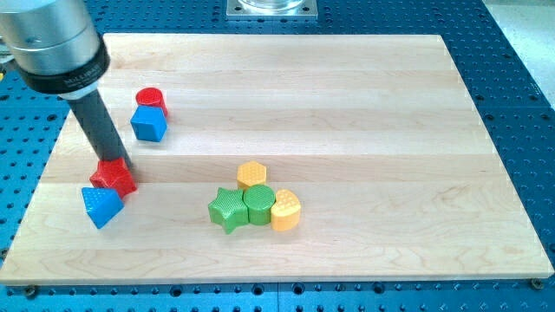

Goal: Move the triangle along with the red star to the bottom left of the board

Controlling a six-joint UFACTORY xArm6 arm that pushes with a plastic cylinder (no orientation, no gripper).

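tip: rod end [115, 163] is set against the top edge of the red star [114, 178], touching or nearly so; the exact contact is hidden by the star. No jaws on this tool, so nothing is gripped, only pushed.
red star: near the board's left edge, a bit below mid-height, touching the triangle on its lower-left side.
triangle: blue [101, 206], just below-left of the star, close to the left edge, not yet at the bottom left corner.
progress: judged mostly done; the pair is left-side already, a short push toward the bottom edge is left.
risk 1: the triangle is offset to the left of the push line, so it can be rotated and squeezed out sideways past the star.
risk 2: the left edge of the board [39, 186] is close; a push angled left can send the triangle off it.
risk 3: the star's points give an off-centre contact; the star can be spun and slipped past the tip.
risk 4: overshoot at the bottom edge if the push is not stopped early.
bystanders: blue cube [148, 124] and red cylinder [151, 100] sit above-right of the rod, well apart from the push path; the green star [228, 210], green cylinder [257, 204], yellow block [285, 210] and yellow hexagon [252, 174] are clustered near the bottom centre, unlikely to be touched.
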